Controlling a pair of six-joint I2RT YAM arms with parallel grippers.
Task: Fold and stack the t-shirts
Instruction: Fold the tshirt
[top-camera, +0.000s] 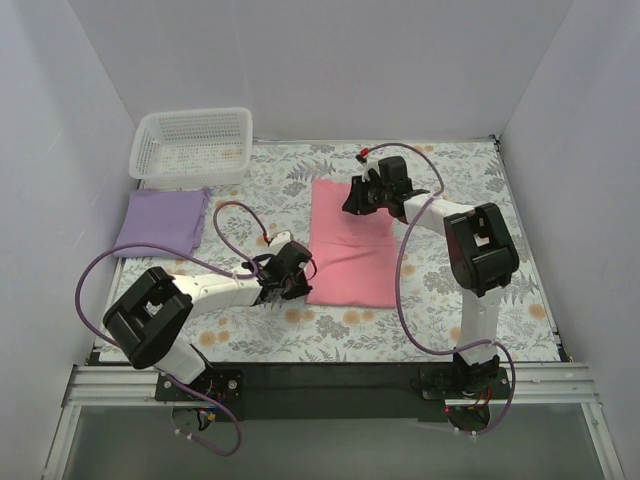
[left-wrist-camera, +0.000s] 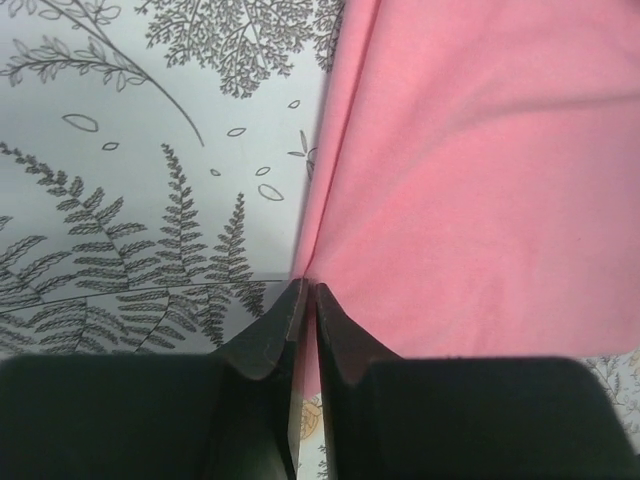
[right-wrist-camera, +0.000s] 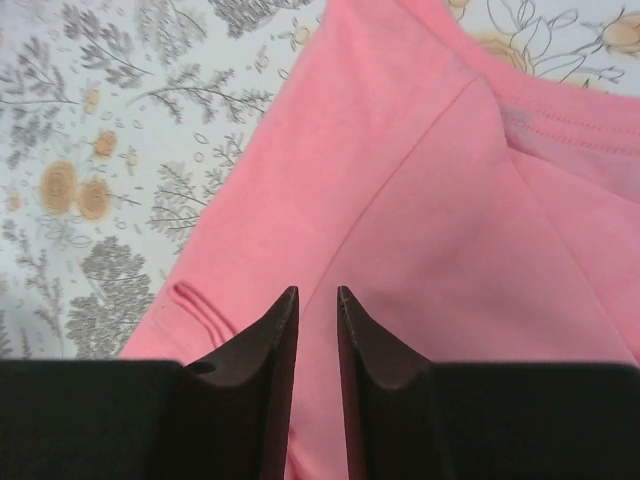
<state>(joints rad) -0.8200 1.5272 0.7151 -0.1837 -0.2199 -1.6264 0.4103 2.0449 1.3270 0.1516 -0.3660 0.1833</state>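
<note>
The salmon-pink t-shirt (top-camera: 350, 250) lies folded into a long rectangle in the middle of the table. My left gripper (top-camera: 300, 268) is at its left edge, low on the cloth. In the left wrist view the shirt's edge (left-wrist-camera: 470, 170) runs into the gripper (left-wrist-camera: 305, 290), whose jaws are slightly open. My right gripper (top-camera: 352, 197) is over the shirt's far end. In the right wrist view it (right-wrist-camera: 318, 292) stands narrowly open above the flat pink cloth (right-wrist-camera: 420, 200). The lavender t-shirt (top-camera: 162, 220) lies folded at the far left.
A white lattice basket (top-camera: 192, 145) stands at the back left, just behind the lavender shirt. The floral tablecloth (top-camera: 450, 170) covers the table. White walls close in the left, back and right sides. Purple cables loop beside both arms.
</note>
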